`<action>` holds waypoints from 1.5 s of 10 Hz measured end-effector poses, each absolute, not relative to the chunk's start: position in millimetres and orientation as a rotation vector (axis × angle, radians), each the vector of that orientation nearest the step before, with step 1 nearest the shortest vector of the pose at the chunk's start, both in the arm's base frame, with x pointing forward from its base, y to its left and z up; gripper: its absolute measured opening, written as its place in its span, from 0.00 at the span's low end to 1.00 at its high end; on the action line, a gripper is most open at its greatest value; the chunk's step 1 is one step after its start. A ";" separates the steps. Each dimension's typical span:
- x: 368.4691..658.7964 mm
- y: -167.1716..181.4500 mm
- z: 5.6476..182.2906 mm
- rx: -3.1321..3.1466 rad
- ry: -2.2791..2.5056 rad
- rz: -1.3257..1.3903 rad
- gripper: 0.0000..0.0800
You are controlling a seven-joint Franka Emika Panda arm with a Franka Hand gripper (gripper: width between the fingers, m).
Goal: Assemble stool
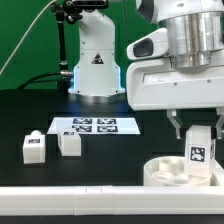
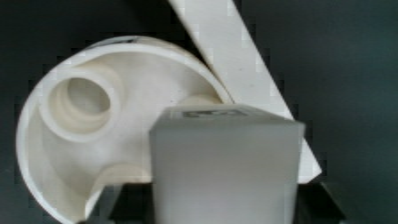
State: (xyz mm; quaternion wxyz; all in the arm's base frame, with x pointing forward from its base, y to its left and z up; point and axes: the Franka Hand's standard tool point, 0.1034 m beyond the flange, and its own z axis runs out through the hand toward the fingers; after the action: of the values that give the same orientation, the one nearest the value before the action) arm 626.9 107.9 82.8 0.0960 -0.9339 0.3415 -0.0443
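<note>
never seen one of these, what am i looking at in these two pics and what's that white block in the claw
This is a robot arm putting a small stool together. The wide picture comes from a camera off the arm, and the close one from a camera on its wrist. The claw, called the gripper, is shut on the held leg, just over the round seat. On the black table lie a spare leg, a second spare leg and the flat marker board.

Green backdrop (image 1: 15, 20) behind a matte black table (image 1: 20, 112).
</note>
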 end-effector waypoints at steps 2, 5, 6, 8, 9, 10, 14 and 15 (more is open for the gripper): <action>627.3 108.4 83.0 -2.607 1.297 -0.091 0.42; 629.1 106.6 84.4 -2.369 1.584 -0.047 0.42; 629.4 106.3 84.5 -2.252 1.711 -0.014 0.42; 629.5 107.0 84.5 -2.068 1.881 0.043 0.42; 629.1 108.2 84.2 -2.018 1.936 0.058 0.42; 629.0 108.2 84.1 -1.999 1.956 0.064 0.42; 628.1 110.3 82.9 -1.755 2.174 0.130 0.42; 627.8 110.6 82.7 -1.707 2.209 0.143 0.42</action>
State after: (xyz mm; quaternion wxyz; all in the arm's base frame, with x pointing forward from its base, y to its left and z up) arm 627.8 110.6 82.7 0.1721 -0.6016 0.7784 0.0503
